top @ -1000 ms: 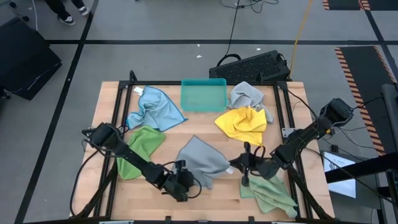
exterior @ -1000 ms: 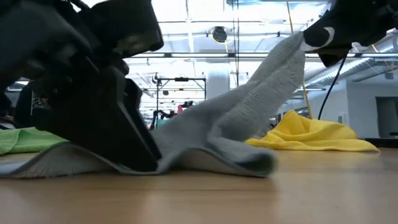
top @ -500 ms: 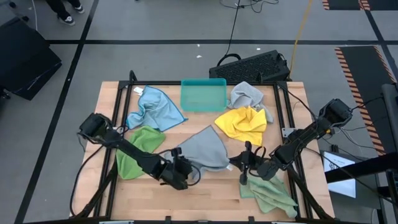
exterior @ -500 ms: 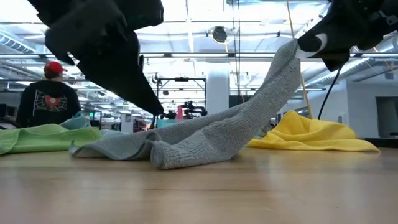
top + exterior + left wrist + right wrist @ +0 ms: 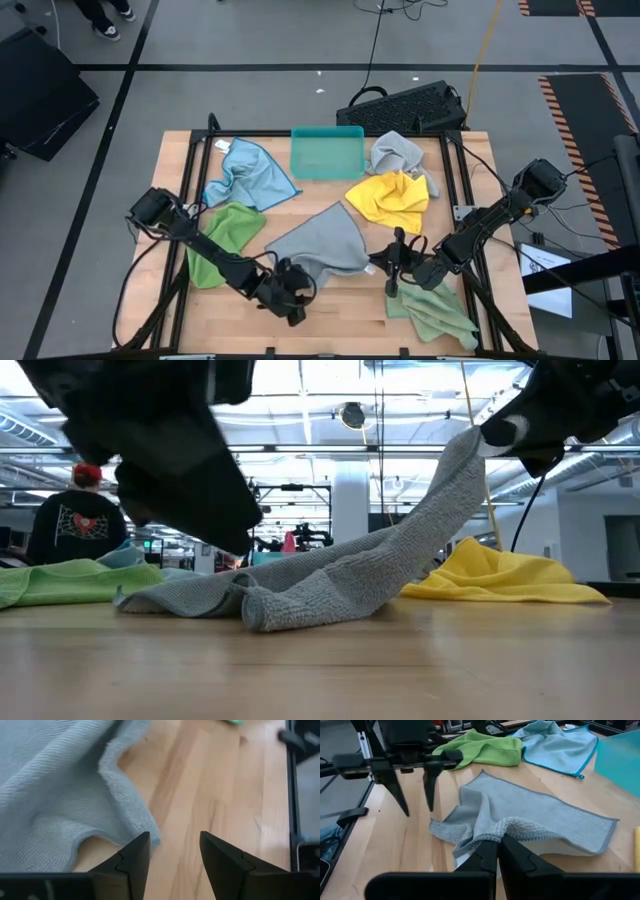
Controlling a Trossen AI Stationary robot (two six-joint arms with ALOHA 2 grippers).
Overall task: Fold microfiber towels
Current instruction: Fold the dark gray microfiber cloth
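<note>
At surface centre, the right end effector [image 5: 393, 262] pinches the grey towel [image 5: 322, 240] corner aloft. The left end effector [image 5: 290, 303] hangs spread, empty. Next: probably regrasp the free corner.

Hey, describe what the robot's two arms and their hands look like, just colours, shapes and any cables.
Both arms are dark, slim and jointed, with black cables trailing near their bases. The left hand has two black, tapered, wedge-shaped fingers. The right hand has matching black fingers, and a rounded black wrist housing.
</note>
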